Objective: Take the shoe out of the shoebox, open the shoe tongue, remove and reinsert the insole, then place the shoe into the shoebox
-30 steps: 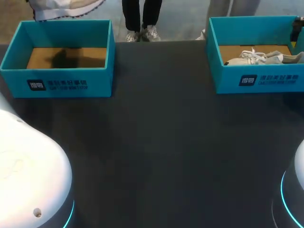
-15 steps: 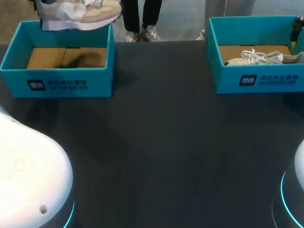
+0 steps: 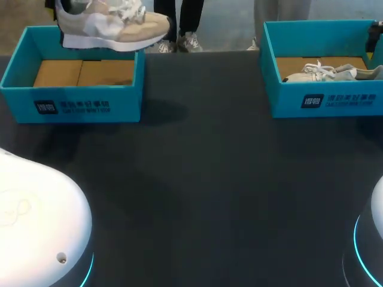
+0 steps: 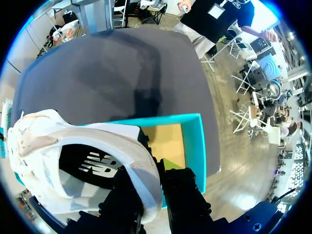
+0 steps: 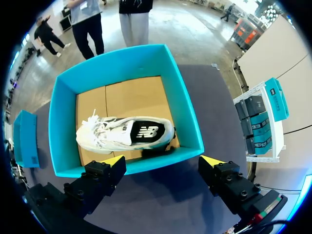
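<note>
In the head view, a beige shoe (image 3: 111, 27) is seen held in the air over the far wall of the left shoebox (image 3: 72, 106), its toe turned toward the middle of the table (image 3: 203, 179) and its sole roughly level. The box's cardboard floor is exposed below it. At the table's other far corner, a white shoe (image 3: 332, 73) is seen lying on its sole inside the right shoebox (image 3: 341, 101).

In the left wrist view, the left gripper (image 4: 152, 169) is closed on the beige shoe (image 4: 73, 146) at the heel — one black finger is set inside the collar, the other against the outside, with the heel wall pinched between them. The left shoebox (image 4: 196, 141) is seen beneath and ahead of the fingers, partly covered by the shoe.

In the right wrist view, the right gripper (image 5: 163, 161) is spread wide, nothing being touched by either yellow tip. It is placed above the near wall of the right shoebox (image 5: 187, 105), and the white shoe (image 5: 126, 134) is seen ahead of it — lying lengthwise across the box floor, close to that near wall.
</note>
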You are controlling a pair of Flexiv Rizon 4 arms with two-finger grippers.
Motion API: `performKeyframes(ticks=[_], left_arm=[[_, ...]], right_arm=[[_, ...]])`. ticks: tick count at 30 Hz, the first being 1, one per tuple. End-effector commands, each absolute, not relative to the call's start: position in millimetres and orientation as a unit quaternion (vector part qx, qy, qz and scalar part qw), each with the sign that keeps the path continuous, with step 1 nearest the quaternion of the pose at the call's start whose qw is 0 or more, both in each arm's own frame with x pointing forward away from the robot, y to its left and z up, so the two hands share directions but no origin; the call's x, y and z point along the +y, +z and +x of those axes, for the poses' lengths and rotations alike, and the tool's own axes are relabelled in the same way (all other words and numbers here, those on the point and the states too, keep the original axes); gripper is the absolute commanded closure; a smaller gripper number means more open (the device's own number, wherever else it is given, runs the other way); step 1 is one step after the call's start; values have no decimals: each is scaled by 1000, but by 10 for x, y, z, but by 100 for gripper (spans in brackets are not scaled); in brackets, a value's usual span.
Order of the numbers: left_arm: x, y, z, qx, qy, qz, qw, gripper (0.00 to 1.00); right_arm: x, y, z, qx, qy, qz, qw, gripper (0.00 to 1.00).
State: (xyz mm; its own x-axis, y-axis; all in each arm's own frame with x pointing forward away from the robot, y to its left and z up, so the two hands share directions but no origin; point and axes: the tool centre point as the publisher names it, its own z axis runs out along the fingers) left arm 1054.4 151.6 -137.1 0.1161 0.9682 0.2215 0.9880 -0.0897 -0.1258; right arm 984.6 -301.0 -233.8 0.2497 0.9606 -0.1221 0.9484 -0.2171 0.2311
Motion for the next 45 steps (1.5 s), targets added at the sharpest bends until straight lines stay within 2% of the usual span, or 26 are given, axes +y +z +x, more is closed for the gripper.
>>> performKeyframes(ticks=[1, 24, 45], left_arm=[[1474, -1323, 10337, -647, -153, -747, -5, 100], [1037, -1340, 9532, -687, -174, -705, -5, 100], [404, -1585, 8689, -691, -152, -706, -9, 100]], right_arm=[[-3012, -2341, 9840, 612, 25, 780, 130, 0], [-3012, -2341, 9840, 612, 25, 780, 130, 0], [-3012, -2341, 9840, 612, 25, 780, 130, 0]])
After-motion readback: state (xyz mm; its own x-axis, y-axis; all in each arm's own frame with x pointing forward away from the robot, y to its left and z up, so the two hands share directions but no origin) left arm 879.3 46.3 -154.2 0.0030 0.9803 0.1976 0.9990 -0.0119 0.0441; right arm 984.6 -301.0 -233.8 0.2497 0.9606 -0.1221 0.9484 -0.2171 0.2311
